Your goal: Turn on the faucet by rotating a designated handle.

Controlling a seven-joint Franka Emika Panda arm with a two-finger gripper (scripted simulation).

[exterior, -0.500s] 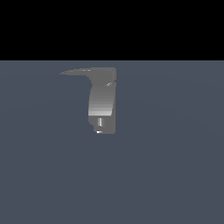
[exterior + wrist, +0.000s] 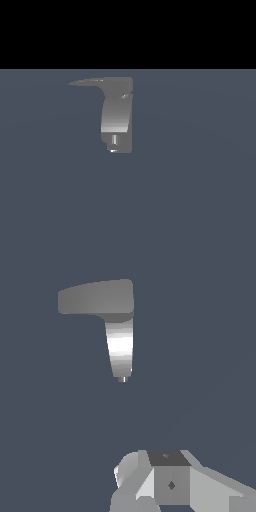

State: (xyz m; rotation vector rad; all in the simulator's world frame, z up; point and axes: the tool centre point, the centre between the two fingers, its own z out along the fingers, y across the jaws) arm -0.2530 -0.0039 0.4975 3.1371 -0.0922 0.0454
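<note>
One faucet (image 2: pixel 117 117), small, grey, metallic, stood alone on a flat slate-blue surface (image 2: pixel 200 200), somewhat left of centre in the exterior view and toward the far part of that surface, just below the black band that filled the upper portion of the view. Body curved and shaded, brightest in a band across its middle, upright beneath a squarish top block. One short cylindrical nozzle stub (image 2: pixel 114 142) showed at the lower, nearer end of the body. One handle (image 2: pixel 86 82), thin, flat and grey, projected sideways from the top block toward the exterior view's left, roughly level, tapering to a point at its free end. In the wrist view the same faucet (image 2: pixel 120 348) appeared with its handle (image 2: pixel 85 298) seen broadside as a wider, rounded slab, the body narrowing away from it to a small tip. One end effector (image 2: pixel 150 481), white and grey, blocky, was visible only in the wrist view, at the edge of the frame and well apart from the faucet, touching neither body nor handle. Its fingertips were cut off by the frame edge, so whether they were spread or pressed together could not be told. No part of the arm showed in the exterior view.
</note>
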